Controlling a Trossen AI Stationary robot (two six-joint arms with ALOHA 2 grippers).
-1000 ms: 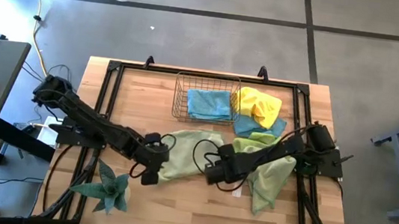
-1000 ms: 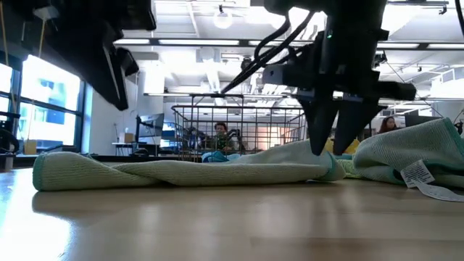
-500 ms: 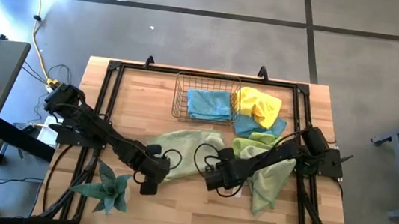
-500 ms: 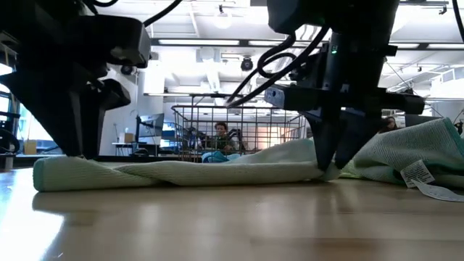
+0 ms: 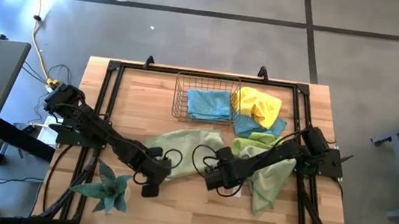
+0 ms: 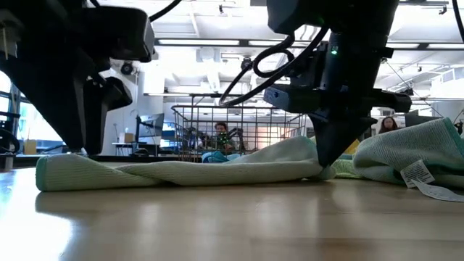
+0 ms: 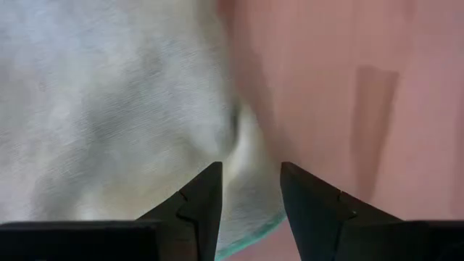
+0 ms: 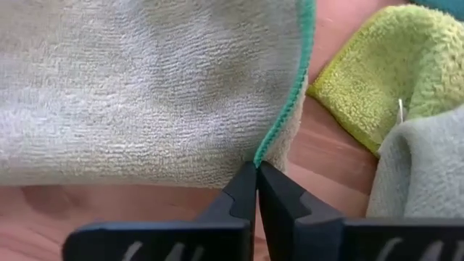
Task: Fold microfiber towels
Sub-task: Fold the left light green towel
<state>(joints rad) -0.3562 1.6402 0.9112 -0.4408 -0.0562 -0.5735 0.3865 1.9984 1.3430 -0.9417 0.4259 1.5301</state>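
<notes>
The pale green towel (image 5: 184,149) lies mid-table, long axis nine to three o'clock: right gripper (image 5: 211,178) pinches its three o'clock corner, left gripper (image 5: 153,174) straddles the nine o'clock corner, fingers apart.

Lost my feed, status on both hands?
Right hand shut on pale green towel edge. Left hand open over its other end. Nothing blocking.
</notes>
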